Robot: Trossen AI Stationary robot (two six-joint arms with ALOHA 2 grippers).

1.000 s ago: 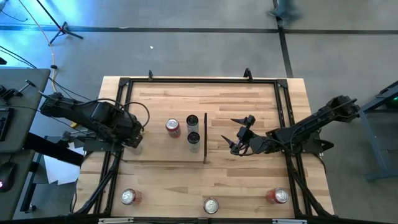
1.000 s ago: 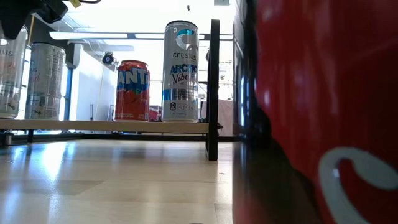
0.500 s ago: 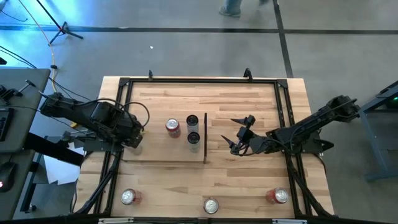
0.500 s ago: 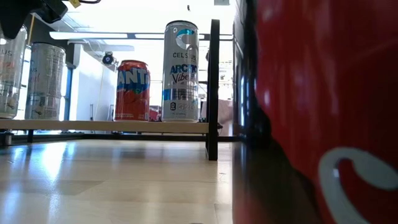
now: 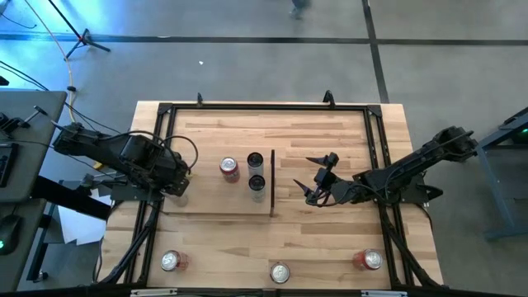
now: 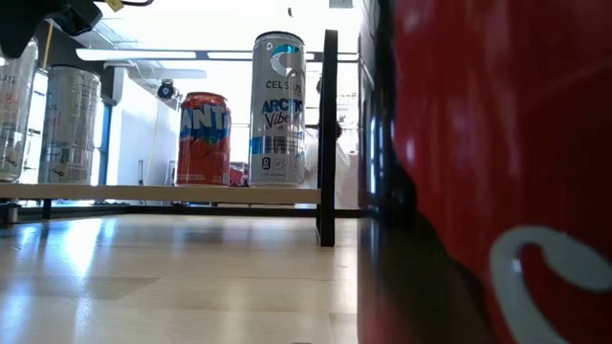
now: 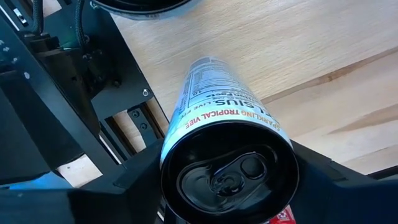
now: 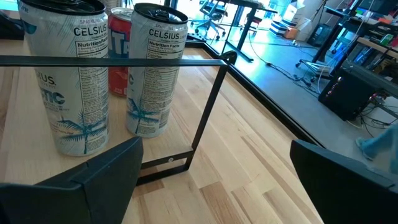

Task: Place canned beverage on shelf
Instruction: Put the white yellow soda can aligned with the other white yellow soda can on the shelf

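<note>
Nothing shifts but my left gripper (image 7: 227, 208) easing around its Celsius can (image 7: 217, 112); four other cans shelved, right gripper (image 5: 313, 177) wide.

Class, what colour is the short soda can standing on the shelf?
Orange-red with white lettering; the short soda can shows best in the low view.

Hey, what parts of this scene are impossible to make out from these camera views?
- Low view: a red can against the lens blocks the table's right side.
- High view: the left gripper covers its Celsius can; whether the can stands on the shelf is unclear.
- Front-row can labels: too small.
</note>
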